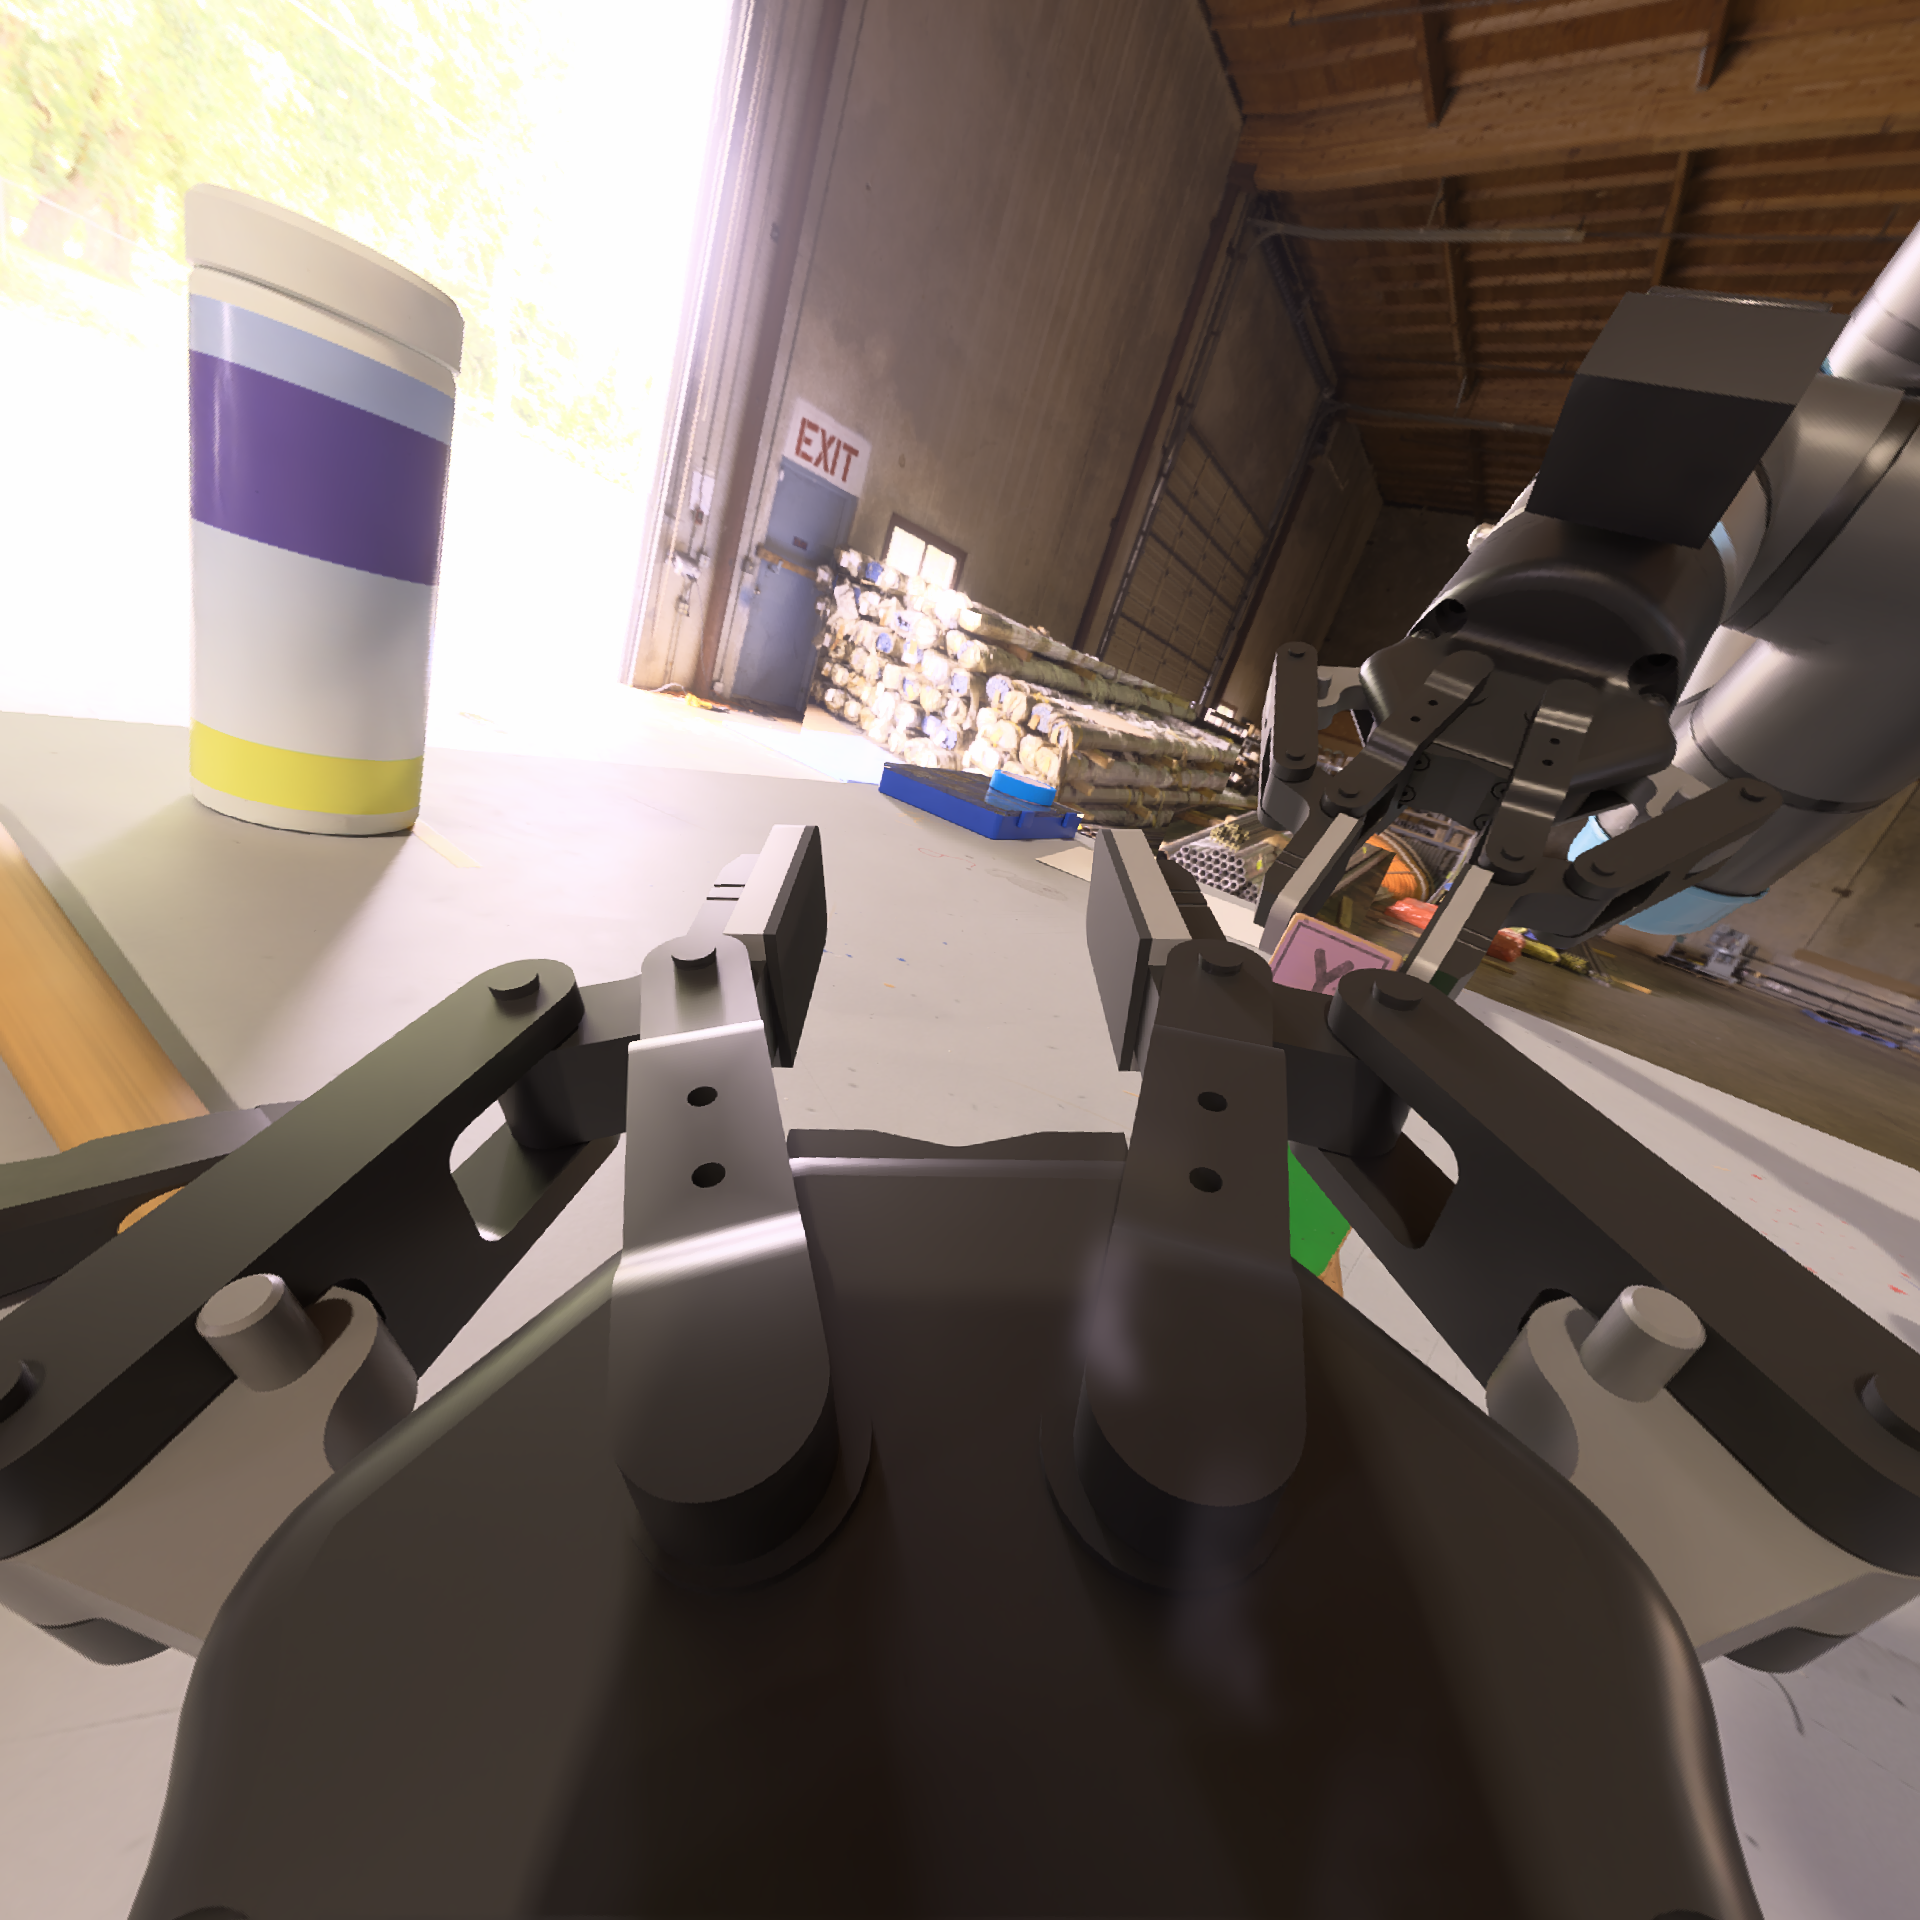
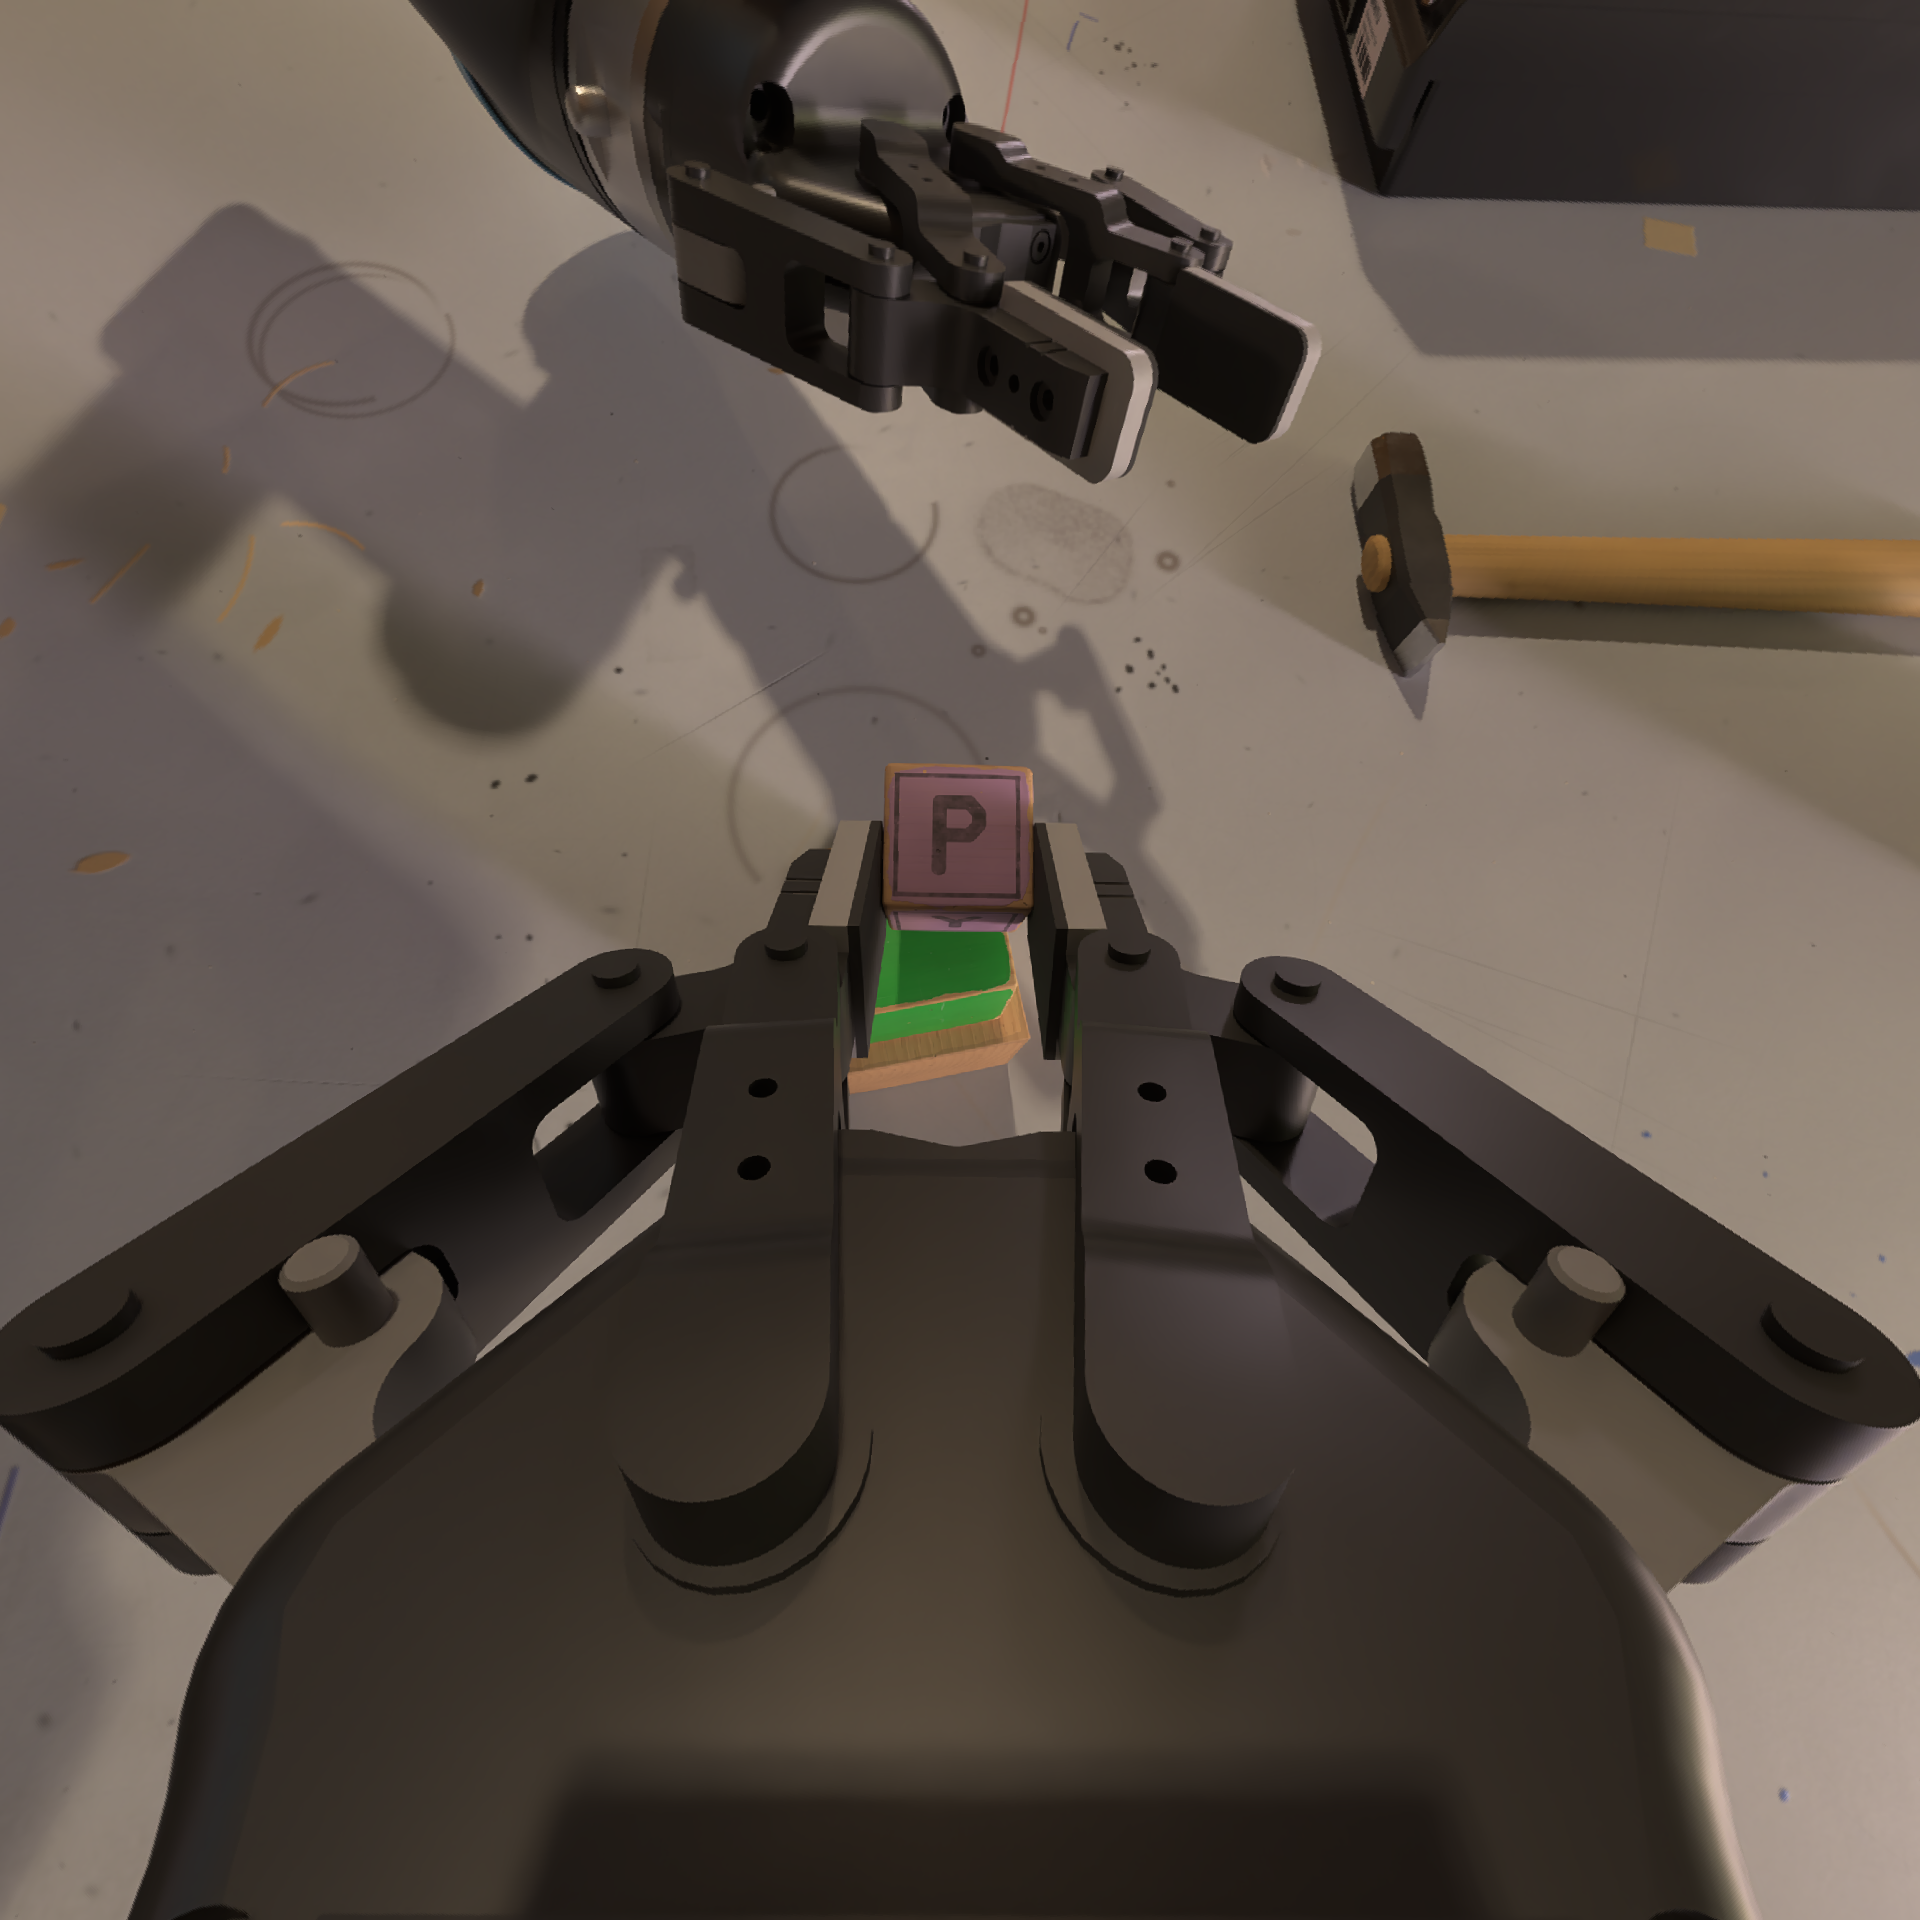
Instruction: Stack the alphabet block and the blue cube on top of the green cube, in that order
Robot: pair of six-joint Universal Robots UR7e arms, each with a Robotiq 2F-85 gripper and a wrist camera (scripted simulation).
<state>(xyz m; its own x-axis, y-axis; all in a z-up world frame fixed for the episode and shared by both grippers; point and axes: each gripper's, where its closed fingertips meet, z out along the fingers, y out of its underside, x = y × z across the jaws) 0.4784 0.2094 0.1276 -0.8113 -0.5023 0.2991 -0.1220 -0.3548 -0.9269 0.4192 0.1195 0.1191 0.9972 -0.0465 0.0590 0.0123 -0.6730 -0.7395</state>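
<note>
Right gripper (image 2: 956,914): dark metal linkage with pale finger bars and flat black pads; pads pressed against two opposite sides of the alphabet block (image 2: 958,840), holding it. The same gripper shows in the left wrist view (image 1: 1382,914), angled down over the block.

Alphabet block: wooden cube, tan rounded edges, pink faces with a dark printed frame and one letter on each visible face. It sits directly over the green cube (image 2: 940,982); whether the two touch cannot be told.

Green cube: flat glossy green faces with a bare wood-grain side and worn tan edges, resting on the table (image 2: 312,935), below the block and between the right gripper's fingers. A green sliver of it (image 1: 1314,1210) shows behind the left gripper's linkage.

Left gripper (image 1: 956,956): same build, jaws spread wide, nothing between the pads. Seen from the right wrist view (image 2: 1195,384), it hangs above the table, apart from the stack.

Table: pale matte surface, scuffed, with ring marks, dark specks and orange flecks.

Hammer (image 2: 1403,556): dark faceted metal head, smooth light wooden handle, lying flat.

Canister (image 1: 312,520): upright white cylinder with cream lid; pale blue, purple and yellow bands.

Dark box (image 2: 1621,94): black, matte, bearing a small barcode label.

Blue cube: not found in either view.
</note>
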